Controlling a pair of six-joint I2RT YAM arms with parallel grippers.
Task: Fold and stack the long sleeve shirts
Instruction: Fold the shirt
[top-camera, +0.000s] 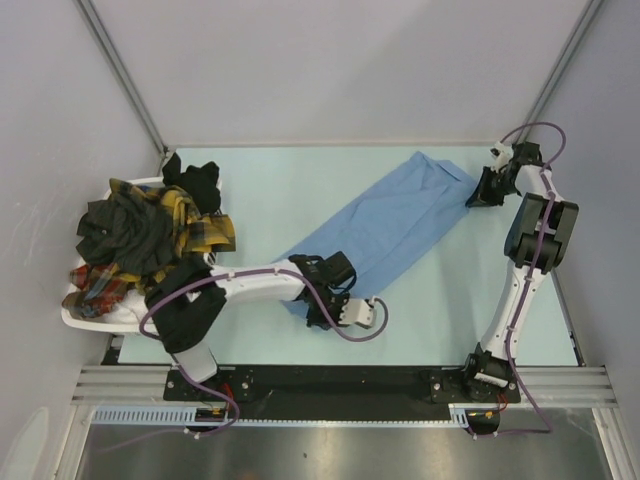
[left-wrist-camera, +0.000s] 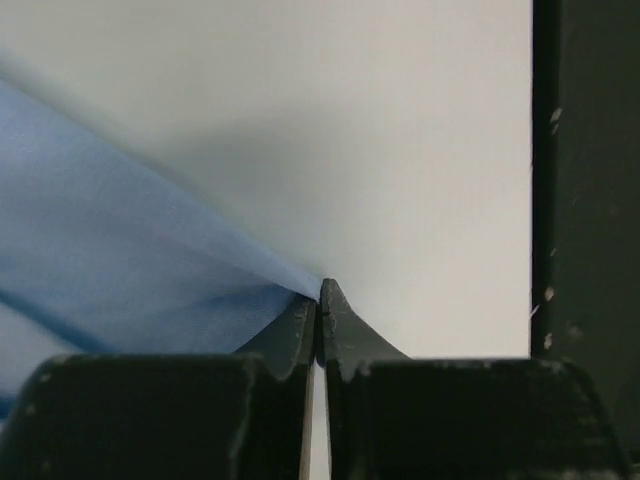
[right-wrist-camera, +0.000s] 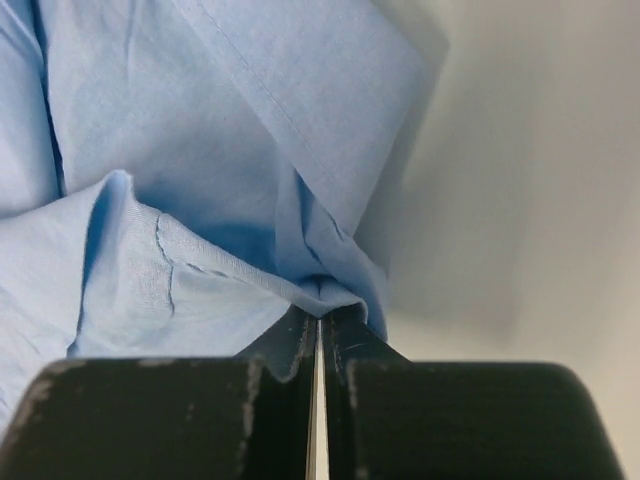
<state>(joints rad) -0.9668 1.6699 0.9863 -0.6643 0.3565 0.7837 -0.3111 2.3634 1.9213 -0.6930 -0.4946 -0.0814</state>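
A light blue long sleeve shirt (top-camera: 395, 225) lies stretched in a diagonal band across the pale table, from the near middle toward the far right. My left gripper (top-camera: 325, 268) is shut on its near corner; in the left wrist view the blue cloth (left-wrist-camera: 150, 270) runs into the closed tips (left-wrist-camera: 319, 292). My right gripper (top-camera: 472, 196) is shut on the far end, where a bunched fold of the shirt (right-wrist-camera: 200, 200) is pinched between its fingertips (right-wrist-camera: 320, 305). More shirts are heaped at the left: yellow-black plaid (top-camera: 190, 225), dark green-black (top-camera: 125, 235), red plaid (top-camera: 95, 285).
The heap sits in a white slatted basket (top-camera: 85, 322) at the table's left edge, with a black cloth (top-camera: 195, 180) on its far side. A black rail (top-camera: 330, 385) carrying both arm bases runs along the near edge. Grey walls close the back and both sides.
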